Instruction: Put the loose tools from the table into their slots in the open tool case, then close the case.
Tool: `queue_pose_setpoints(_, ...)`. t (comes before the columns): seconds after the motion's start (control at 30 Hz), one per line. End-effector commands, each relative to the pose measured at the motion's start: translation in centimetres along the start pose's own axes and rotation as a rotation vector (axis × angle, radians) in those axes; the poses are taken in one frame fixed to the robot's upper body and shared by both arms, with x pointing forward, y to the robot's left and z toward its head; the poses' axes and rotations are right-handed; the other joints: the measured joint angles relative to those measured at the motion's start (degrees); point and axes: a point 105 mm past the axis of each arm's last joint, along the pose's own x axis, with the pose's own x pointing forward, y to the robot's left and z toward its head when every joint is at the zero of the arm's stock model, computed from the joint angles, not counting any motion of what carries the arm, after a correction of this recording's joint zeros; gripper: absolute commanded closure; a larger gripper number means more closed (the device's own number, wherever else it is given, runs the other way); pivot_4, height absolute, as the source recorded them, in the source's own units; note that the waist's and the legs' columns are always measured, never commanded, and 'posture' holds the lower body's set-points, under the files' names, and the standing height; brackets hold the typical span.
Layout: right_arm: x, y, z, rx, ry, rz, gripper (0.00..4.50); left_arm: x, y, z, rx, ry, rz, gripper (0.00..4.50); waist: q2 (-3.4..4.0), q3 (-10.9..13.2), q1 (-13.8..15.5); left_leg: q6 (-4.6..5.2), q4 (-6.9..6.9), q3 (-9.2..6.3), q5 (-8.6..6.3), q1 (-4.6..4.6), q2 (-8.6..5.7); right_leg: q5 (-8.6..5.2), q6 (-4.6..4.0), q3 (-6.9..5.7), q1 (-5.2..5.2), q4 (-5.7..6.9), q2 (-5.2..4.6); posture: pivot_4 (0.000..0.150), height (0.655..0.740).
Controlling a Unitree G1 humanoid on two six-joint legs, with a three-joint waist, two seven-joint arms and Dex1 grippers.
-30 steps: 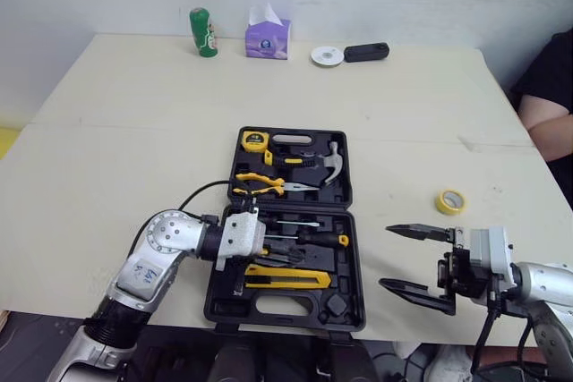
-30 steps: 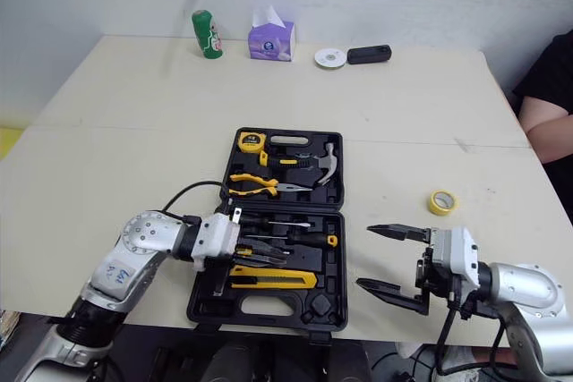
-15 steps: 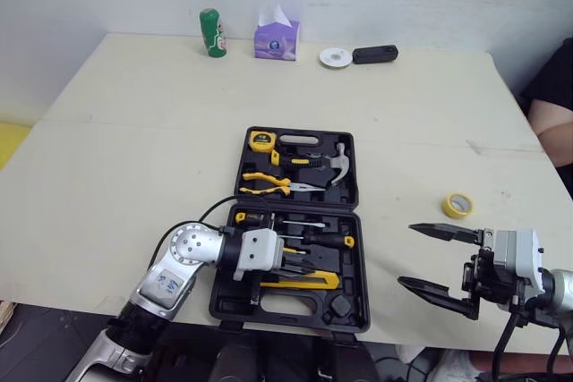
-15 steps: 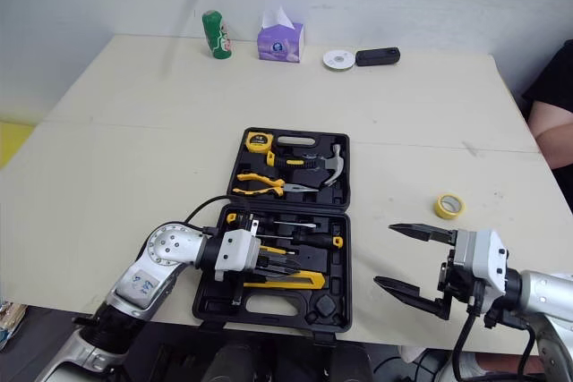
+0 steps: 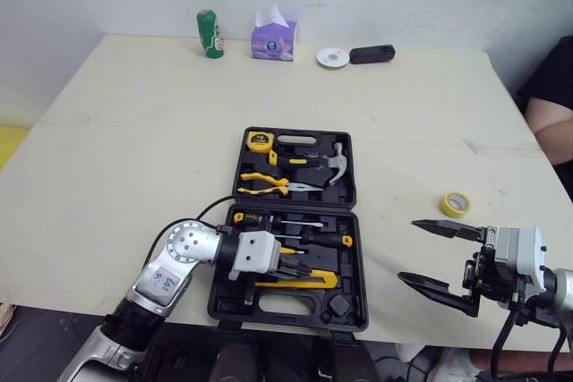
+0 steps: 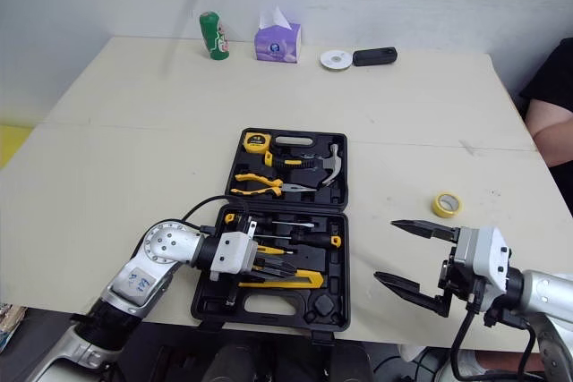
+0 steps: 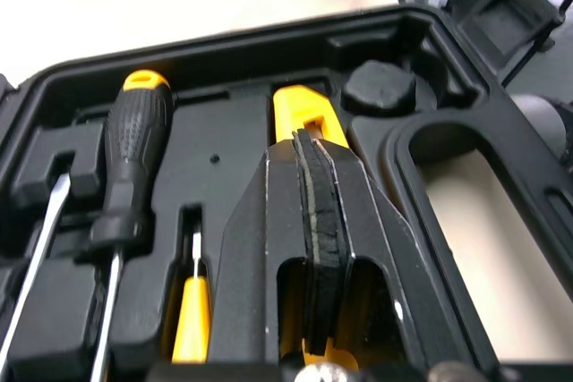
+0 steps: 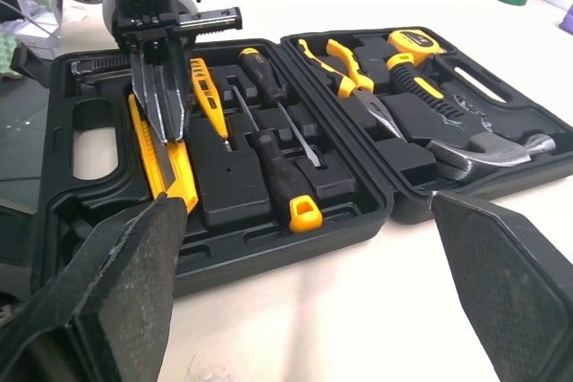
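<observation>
The black tool case (image 5: 351, 248) lies open near the table's front edge. Its far half holds a tape measure (image 5: 260, 140), a hammer (image 5: 333, 162) and pliers (image 5: 264, 185). Screwdrivers (image 5: 315, 239) and a yellow utility knife (image 5: 313, 280) lie in the near half. My left gripper (image 5: 303, 266) is inside the near half, shut with nothing between its fingers, just above the knife (image 7: 304, 109). To the right of the case, my right gripper (image 5: 410, 250) hangs open over the table's front edge. A yellow tape roll (image 5: 455, 204) lies loose on the table beyond it.
Along the far edge stand a green bottle (image 5: 209, 33), a purple tissue box (image 5: 273, 40), a disc (image 5: 332, 57) and a black device (image 5: 370, 54). A person's arm (image 5: 548, 123) shows at the right edge.
My left gripper has slid a little further into the case's near half, toward the yellow knife. The right gripper has stayed open. The camera has shifted slightly.
</observation>
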Motion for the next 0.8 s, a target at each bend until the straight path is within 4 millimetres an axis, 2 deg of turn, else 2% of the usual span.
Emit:
queue_pose_setpoints(0.03,0.2,-0.2,0.5,-0.030,-0.022,-0.003,0.00,0.0,-0.4,-2.4,-0.082,0.113,0.006,4.47,0.02,0.0,0.0,0.00,0.00,0.00,0.00,0.01,0.00,0.00,0.00,0.00,0.01,0.00,0.00,0.150,0.7400)
queue_pose_setpoints(0.27,0.3,-0.7,0.2,-0.032,-0.012,-0.015,0.00,0.0,-1.4,-4.5,-0.173,0.228,-0.027,4.47,0.12,-0.2,0.2,0.01,0.00,0.00,-0.01,0.11,0.00,0.01,0.01,0.03,0.13,-0.03,-0.01,0.150,0.7400)
queue_pose_setpoints(0.57,1.1,-0.9,-0.5,-0.025,-0.030,-0.023,0.00,-1.8,-4.1,-9.4,-0.413,0.429,-0.029,4.47,0.28,-1.2,-0.4,0.15,-0.15,0.00,-0.11,0.29,0.04,-0.01,-0.02,0.04,0.27,-0.07,0.00,0.150,0.7400)
queue_pose_setpoints(0.6,1.1,-1.0,-0.5,-0.027,-0.034,-0.026,0.00,-1.8,-3.9,-9.3,-0.391,0.417,-0.020,4.47,0.32,-1.2,-0.5,0.18,-0.18,-0.01,-0.15,0.37,0.05,-0.02,-0.04,0.04,0.32,-0.07,0.00,0.150,0.7400)
queue_pose_setpoints(0.7,1.0,-1.3,-0.8,-0.032,-0.037,-0.044,0.00,-1.4,-1.8,-7.0,-0.305,0.266,0.066,4.47,0.23,-1.4,-1.1,-0.03,-0.62,0.00,-0.30,1.12,0.04,-0.05,-0.09,0.08,0.95,-0.35,0.00,0.150,0.7400)
queue_pose_setpoints(0.8,1.0,-1.5,-1.4,-0.024,-0.033,-0.061,0.00,-1.3,-1.0,-5.6,-0.220,0.183,0.072,4.47,0.38,-1.4,-1.2,-0.13,-0.83,0.00,-0.25,1.19,0.02,-0.06,-0.09,0.11,0.92,-0.41,-0.01,0.150,0.7400)
